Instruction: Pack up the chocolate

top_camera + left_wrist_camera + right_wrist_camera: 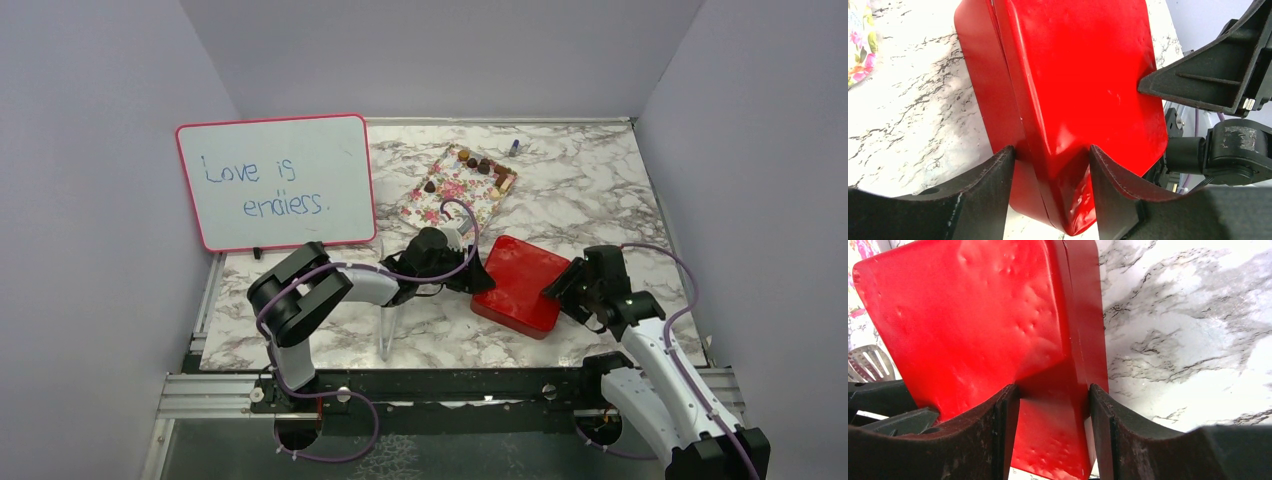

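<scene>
Nearest the arm bases, both pincers were on the red box [520,285], which lay shut on the marbled surface [600,190] right of centre. Left pincer [1050,155]: at a middling gap, holding the box's left end, one finger against the side wall and one over the lid. Right pincer [1053,392]: the same at the right end, its fingers astride the seam between lid and base. Box looked like glossy, slightly dented sheet metal: stiff and probably slick, so a grip at the rim may slide. Lid still on, so nothing packed yet. Farther back, centre, lay the floral tray [450,205], set at an angle. The chocolate [484,166] sat mostly along its far end, with one dark piece apart nearer the middle, all of it well apart from the box. Judged small, light and rigid but easily marked or cracked, and likely to smear if pinched hard. Best taken one piece at a time across its sides with a gentle, narrow grip; the round ones may roll or squirt out. Just beyond the tray lay a small blue-capped object [514,147]. Far left stood a pink-framed whiteboard [275,180] with handwriting on it.
</scene>
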Available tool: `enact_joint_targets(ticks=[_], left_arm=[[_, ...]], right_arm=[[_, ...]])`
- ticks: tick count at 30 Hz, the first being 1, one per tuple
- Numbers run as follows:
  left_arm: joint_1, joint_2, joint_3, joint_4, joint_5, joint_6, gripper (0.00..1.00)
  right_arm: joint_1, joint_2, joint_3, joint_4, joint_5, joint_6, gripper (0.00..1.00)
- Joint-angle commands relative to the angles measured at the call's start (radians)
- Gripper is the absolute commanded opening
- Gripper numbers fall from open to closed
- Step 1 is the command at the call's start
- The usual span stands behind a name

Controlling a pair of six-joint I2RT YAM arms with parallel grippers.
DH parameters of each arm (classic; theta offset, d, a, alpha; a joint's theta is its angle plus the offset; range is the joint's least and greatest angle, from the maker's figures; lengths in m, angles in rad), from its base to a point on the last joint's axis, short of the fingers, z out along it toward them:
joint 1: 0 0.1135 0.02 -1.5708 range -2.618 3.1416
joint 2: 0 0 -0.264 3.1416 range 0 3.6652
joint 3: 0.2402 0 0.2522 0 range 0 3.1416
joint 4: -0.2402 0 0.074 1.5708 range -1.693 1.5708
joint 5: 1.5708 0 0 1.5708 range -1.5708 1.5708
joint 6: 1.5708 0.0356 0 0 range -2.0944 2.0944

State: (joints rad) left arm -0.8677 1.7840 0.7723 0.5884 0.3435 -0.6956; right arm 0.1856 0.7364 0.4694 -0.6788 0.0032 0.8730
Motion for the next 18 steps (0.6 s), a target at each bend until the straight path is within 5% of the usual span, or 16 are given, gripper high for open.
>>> enact_joint_targets(ticks=[1,11,18], left_arm=[[-0.032,0.011,0.017,-0.017,-0.024,0.018,0.54],[-0.019,-0.053,0.085,-0.125,-0.125,0.115,0.61],[-0.018,-0.040,0.170,-0.235,-0.194,0.207,0.53]], right_arm=[[0.000,0.013,0.031,-0.012,0.059,0.032,0.55],[0.002,0.007,0.079,-0.017,0.101,0.036,0.58],[0.002,0.046,0.079,-0.004,0.101,0.043,0.63]])
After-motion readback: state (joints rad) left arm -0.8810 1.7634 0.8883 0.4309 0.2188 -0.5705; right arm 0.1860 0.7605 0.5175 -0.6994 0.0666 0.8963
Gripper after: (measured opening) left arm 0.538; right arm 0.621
